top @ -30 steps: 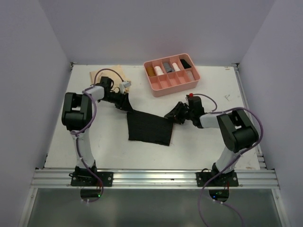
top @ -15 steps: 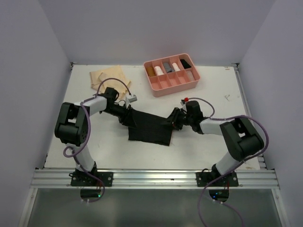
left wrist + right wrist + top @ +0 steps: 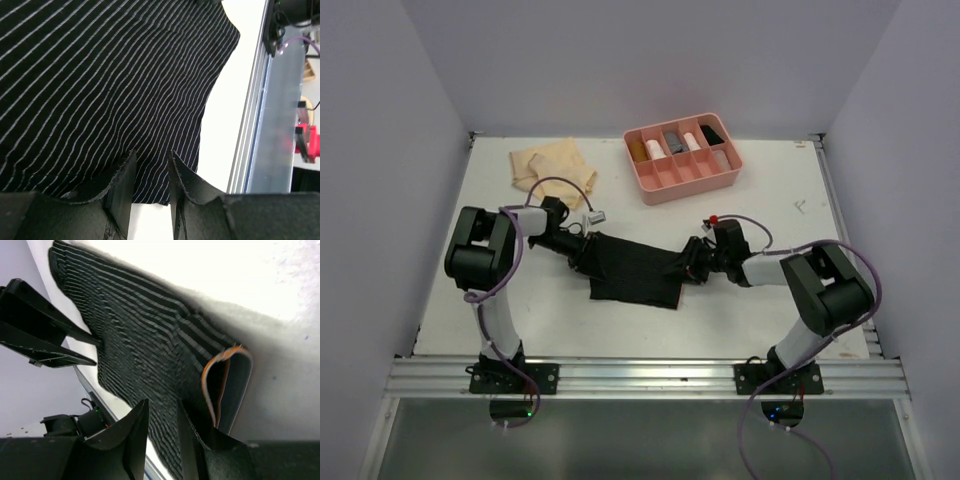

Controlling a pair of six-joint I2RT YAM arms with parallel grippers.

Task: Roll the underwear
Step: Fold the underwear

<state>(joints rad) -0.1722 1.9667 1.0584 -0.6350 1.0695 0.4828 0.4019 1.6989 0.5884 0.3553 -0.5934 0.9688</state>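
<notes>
The black pinstriped underwear (image 3: 635,270) lies spread on the table between the two arms, its far edge bunched. My left gripper (image 3: 582,250) rests on its left far corner. In the left wrist view the jaws (image 3: 151,155) stand narrowly apart over flat striped cloth (image 3: 100,75). My right gripper (image 3: 692,262) is at the right far corner, its jaws (image 3: 162,402) also slightly apart on the cloth (image 3: 135,330). An orange-edged waistband loop (image 3: 227,385) curls up beside the right finger. A pale tan underwear (image 3: 552,163) lies at the far left.
A pink divided tray (image 3: 720,175) at the far middle holds several rolled items. Grey walls close in the table on three sides. A metal rail (image 3: 640,375) runs along the near edge, where both arm bases stand.
Both grippers have come nearer. The black underwear's far edge has stayed about where it was. The tan garment is uncovered.
</notes>
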